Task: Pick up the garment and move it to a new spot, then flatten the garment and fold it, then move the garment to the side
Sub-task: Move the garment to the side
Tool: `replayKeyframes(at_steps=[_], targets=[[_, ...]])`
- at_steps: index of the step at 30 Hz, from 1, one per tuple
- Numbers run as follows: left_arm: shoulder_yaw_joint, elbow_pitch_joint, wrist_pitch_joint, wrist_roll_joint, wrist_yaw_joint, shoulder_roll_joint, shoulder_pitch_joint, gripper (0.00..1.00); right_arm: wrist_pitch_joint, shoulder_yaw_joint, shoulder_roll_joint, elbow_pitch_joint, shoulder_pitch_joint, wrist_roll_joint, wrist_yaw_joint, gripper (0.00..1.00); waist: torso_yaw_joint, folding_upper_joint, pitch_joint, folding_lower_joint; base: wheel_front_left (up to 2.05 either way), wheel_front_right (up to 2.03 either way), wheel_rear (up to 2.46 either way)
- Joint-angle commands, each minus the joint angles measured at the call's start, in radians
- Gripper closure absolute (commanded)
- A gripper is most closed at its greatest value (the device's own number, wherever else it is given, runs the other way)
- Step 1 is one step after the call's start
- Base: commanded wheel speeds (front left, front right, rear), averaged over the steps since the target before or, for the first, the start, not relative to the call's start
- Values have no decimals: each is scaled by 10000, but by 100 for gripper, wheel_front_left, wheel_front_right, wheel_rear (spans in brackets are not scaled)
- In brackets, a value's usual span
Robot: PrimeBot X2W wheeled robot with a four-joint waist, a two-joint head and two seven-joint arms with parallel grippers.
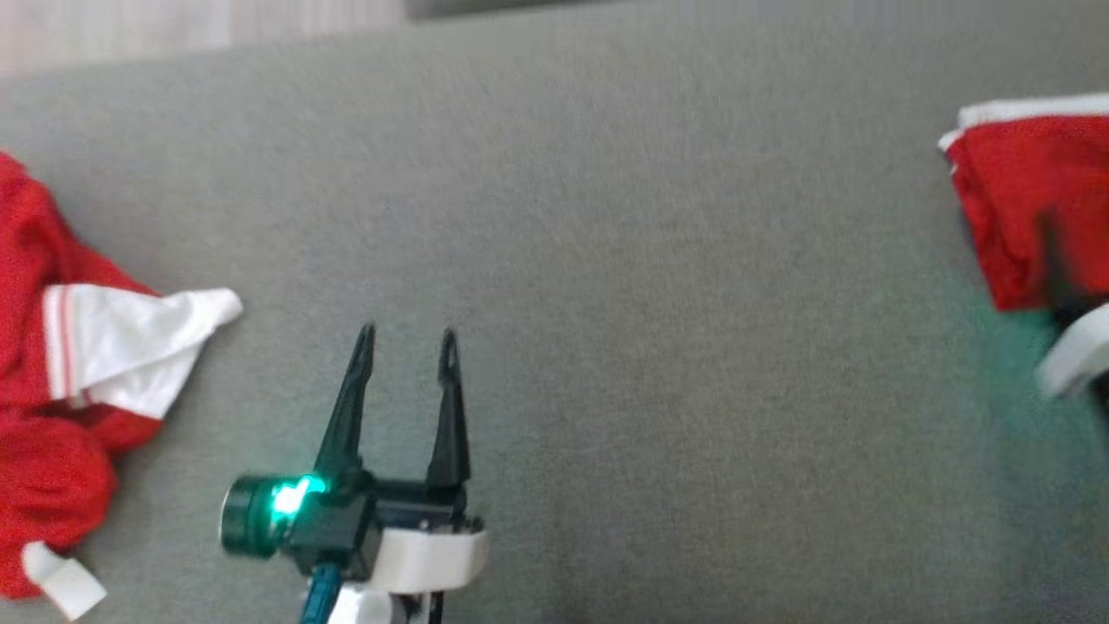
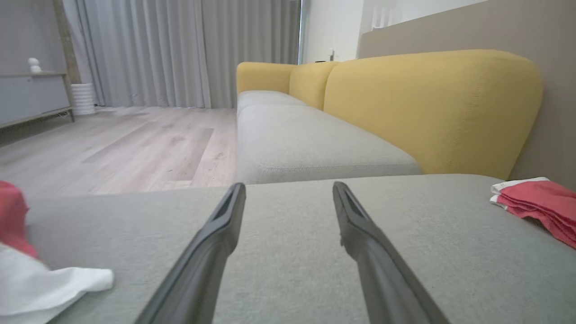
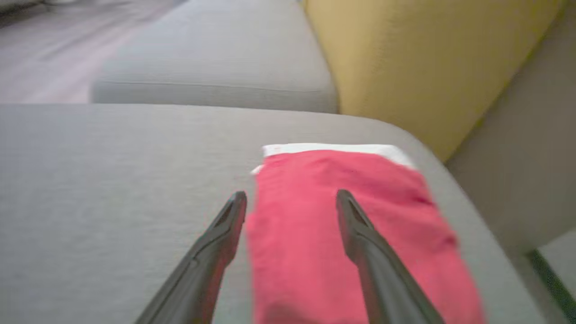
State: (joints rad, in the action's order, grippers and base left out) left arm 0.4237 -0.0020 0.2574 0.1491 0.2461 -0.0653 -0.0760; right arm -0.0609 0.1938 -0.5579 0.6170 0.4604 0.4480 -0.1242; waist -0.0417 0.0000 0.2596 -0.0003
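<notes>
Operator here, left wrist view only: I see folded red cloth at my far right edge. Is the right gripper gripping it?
Observer: No. In the right wrist view the right gripper has its fingers spread apart over the folded garment, which lies flat on the grey cushion.
Operator: Is the fold tidy?
Observer: Fairly: a red rectangle with a white band along its far edge.
Operator: And the red and white cloth at my left?
Observer: The head view shows a crumpled garment with white striped trim, lying left of the left gripper, not touching it.
</notes>
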Motion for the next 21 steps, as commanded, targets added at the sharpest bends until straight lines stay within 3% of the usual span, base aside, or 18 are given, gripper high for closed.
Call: replayKeyframes(at_steps=[1, 11, 14, 21], targets=[[-455, -222, 44, 3, -46, 76, 40, 0, -182, 192, 142, -507, -489, -123, -65, 0, 408, 0, -1081, 3, 0, 0, 0], [-1412, 317, 44, 223, -455, 132, 1321, 0, -1810, 852, 2720, -1377, -2968, -992, -65, 0, 1236, 0, -2890, 3, 0, 0, 0], [-1653, 315, 44, 173, -620, 137, 1651, 0, -1990, 570, 3287, -1700, -3530, -1662, -65, 0, 1460, 0, -3181, 3, 0, 0, 0], [-2049, 357, 44, -239, -1119, 142, 2234, 0, -2006, -911, 4510, -4139, -5430, -3247, -65, 0, 1781, 0, -3553, 3, 0, 0, 0]])
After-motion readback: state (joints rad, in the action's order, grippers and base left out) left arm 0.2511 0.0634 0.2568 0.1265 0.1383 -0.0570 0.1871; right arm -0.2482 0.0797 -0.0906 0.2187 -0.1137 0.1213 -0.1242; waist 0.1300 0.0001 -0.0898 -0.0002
